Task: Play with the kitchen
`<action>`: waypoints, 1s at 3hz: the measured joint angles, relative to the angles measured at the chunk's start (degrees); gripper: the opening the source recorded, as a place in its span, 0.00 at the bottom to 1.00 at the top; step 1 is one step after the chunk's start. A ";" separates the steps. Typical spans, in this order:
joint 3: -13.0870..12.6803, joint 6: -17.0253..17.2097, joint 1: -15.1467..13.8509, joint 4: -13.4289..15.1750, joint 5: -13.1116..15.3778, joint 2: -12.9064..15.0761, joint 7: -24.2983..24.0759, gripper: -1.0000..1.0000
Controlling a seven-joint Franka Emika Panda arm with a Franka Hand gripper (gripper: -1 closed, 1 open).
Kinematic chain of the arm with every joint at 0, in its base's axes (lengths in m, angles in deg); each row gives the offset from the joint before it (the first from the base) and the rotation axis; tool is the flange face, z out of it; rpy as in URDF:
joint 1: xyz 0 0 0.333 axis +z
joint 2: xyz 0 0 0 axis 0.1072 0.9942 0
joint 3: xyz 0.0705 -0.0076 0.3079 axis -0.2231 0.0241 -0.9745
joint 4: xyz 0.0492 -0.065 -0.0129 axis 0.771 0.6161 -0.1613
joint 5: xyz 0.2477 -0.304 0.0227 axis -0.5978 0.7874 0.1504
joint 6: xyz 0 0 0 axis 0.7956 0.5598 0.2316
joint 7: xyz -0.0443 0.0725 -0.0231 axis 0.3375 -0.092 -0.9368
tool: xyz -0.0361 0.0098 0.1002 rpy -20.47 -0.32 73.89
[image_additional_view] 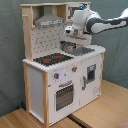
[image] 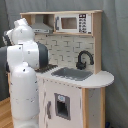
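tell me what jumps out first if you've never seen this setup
The toy kitchen fills both exterior views, its red burners bright on the black stovetop. In the second exterior view the white robot arm reaches in from the second exterior view's right, its gripper above the counter beside the sink.

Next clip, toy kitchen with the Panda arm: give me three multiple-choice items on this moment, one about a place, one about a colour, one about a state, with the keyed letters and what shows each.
1. In the second exterior view, where is the gripper?
A. above the counter between stovetop and sink
B. at the oven door
C. on the floor

2. What colour are the burners on the stovetop?
A. blue
B. red
C. yellow

3. What state is the oven door in?
A. hanging open
B. removed
C. closed

Answers: 1 A, it hangs just above the counter of the kitchen, beside the sink. 2 B, red rings show on the black top. 3 C, the door sits flush with the front.
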 joint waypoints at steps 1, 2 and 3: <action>-1.28 -4.03 0.14 0.18 -0.53 0.74 -3.93 0.00; -1.14 -8.60 0.22 1.56 -0.53 1.54 -7.38 0.00; 0.68 -10.19 0.86 4.39 -0.46 4.43 -10.58 0.00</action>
